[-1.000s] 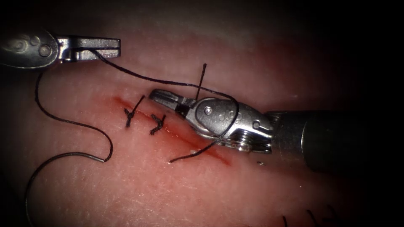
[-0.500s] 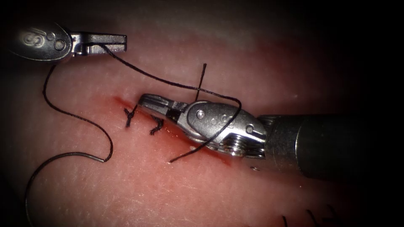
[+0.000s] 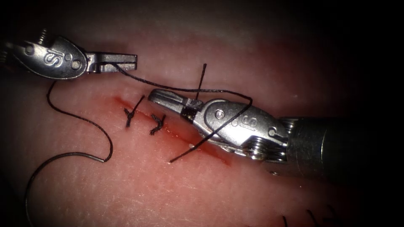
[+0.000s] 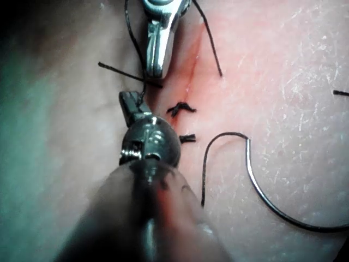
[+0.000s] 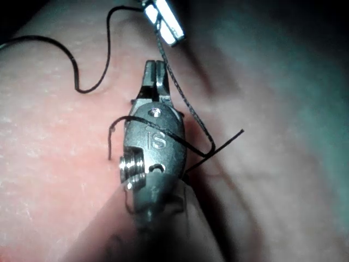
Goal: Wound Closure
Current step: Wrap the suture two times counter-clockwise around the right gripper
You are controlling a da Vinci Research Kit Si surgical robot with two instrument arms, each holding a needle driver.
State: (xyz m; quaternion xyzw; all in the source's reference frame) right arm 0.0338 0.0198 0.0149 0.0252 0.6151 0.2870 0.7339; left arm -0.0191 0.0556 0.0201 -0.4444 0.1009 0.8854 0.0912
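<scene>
The needle lies free on the tissue, left of the cut, well below the left tool and held by neither tool. Its curve opens downward, and its thread end points toward the cut.

The left tool's jaws are closed on the thread. From them the strand runs right and slightly down, loops over the right tool and its wrist, then drops into the tissue just below that tool. The right tool lies along the cut, tips pointing left, jaws nearly together and gripping nothing. Two knots sit just below its tips.
</scene>
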